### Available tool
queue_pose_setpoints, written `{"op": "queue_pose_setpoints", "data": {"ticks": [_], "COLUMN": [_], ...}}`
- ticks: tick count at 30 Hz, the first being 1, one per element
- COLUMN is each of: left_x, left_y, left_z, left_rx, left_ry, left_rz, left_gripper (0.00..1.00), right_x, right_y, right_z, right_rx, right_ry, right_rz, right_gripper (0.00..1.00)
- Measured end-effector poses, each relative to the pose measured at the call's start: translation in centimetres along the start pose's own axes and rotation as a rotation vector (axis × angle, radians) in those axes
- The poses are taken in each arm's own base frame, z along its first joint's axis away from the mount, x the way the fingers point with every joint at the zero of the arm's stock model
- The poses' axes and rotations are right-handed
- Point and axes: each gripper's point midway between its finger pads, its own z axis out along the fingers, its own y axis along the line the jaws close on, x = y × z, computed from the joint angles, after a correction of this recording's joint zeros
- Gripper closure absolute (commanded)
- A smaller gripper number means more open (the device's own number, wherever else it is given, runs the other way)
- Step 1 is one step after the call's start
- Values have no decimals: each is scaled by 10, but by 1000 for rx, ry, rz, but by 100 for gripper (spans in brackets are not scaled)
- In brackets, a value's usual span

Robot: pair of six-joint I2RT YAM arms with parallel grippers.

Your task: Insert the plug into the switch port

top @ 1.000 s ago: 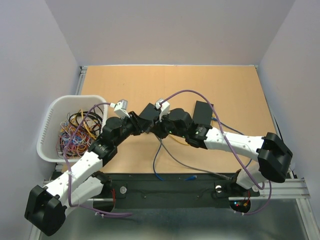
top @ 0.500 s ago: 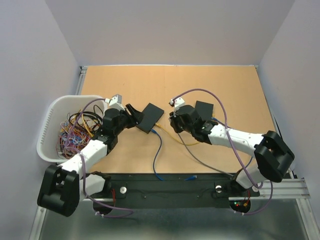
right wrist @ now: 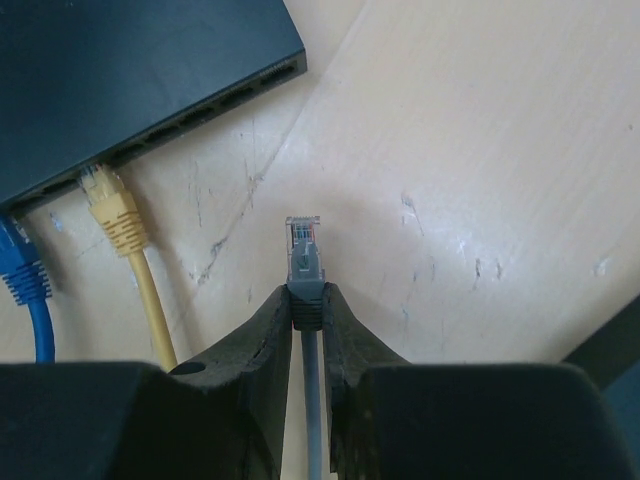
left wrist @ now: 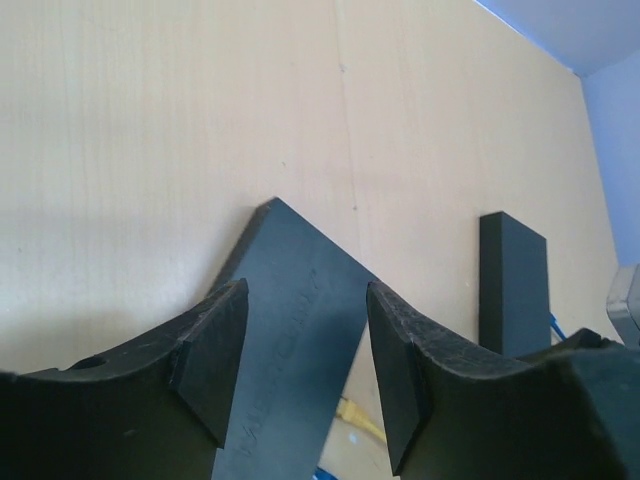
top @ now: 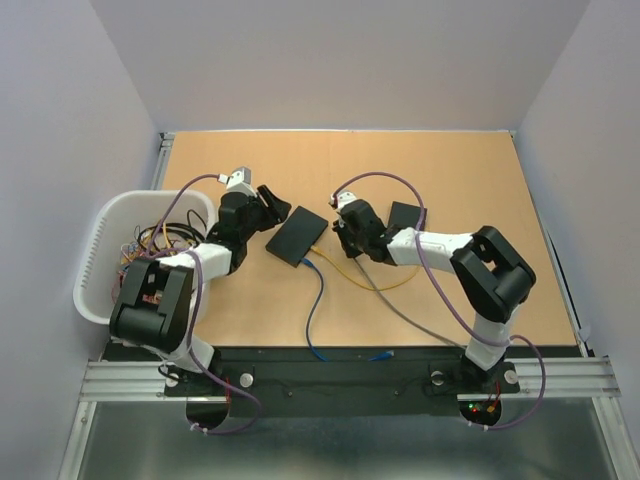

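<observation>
A robotics lab cell: white panels (top: 330, 60) wall a wooden tabletop (top: 450, 170), with a bin (top: 95, 250) of tangled cables (top: 150, 265) left of the left pincer (top: 277, 212).

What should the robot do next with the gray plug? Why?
Probably ease the right gripper forward, steering the gray plug toward an empty port on the switch. The plug is pinched but short of the ports, which show empty beside the yellow plug.
</observation>
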Motion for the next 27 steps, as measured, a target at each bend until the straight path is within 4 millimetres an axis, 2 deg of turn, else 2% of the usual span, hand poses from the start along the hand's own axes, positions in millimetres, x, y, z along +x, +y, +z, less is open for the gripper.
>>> {"op": "queue_pose_setpoints", "data": {"ticks": [3,9,13,17,21,27], "left_x": [3,27,38,39,38,46], "left_y": [12,25,24,17,10,10], "left_z": [15,41,47,48,53,63], "left_rx": [-3,30,79,130,180,224], "left_ry": [1,62,86,88,84,108], "left_rz": [12,40,59,81,113,142], "left_gripper": [40,43,43,43,43,43], "right_x": [-2,-16,-16,-21,-21,-23], "right_y": [5,15,19,22,24,26], "right_z": [11,27,37,43,44,45], "right_rx": [-17,-53,-68,-78,-85,-98], "right_ry": [10,3,25,31,36,49], "right_rz": [-17,-37,-55,-63,-65,-73], "right_gripper": [100,100,100,100,100,100]}}
